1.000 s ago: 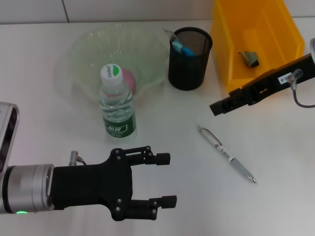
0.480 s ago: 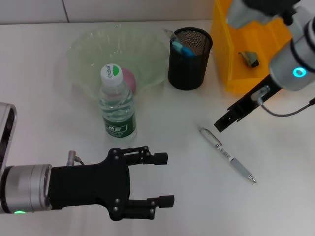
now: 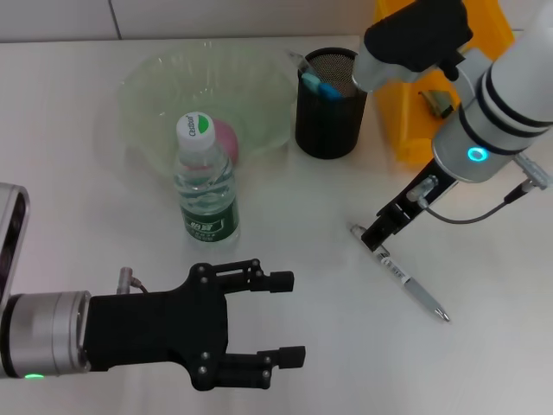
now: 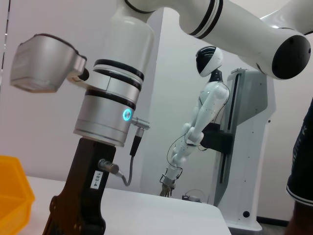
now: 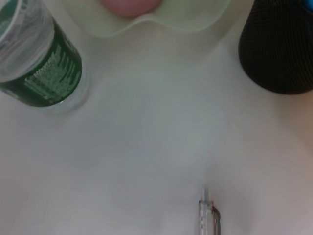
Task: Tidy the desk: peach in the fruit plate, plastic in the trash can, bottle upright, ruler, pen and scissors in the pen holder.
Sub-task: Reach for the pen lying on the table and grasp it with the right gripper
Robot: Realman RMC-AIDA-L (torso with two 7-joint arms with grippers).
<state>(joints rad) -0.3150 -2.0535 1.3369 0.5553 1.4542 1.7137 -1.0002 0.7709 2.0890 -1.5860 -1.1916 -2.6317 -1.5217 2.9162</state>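
Since a second ago my right gripper (image 3: 377,235) has swung down from beside the yellow bin (image 3: 406,112) to the far end of the pen (image 3: 399,273); I cannot tell its jaw state. My left gripper (image 3: 281,318) waits open, above the table (image 3: 104,233). Beyond it the bottle (image 3: 206,180) stands upright. That pen lies flat right of it, light, stiff, slick; I'd pinch mid-barrel.

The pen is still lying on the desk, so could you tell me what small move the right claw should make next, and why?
Probably lower the right claw the last bit onto the pen. It hangs over the pen's far end, and the pen lies flat, outside the pen holder.
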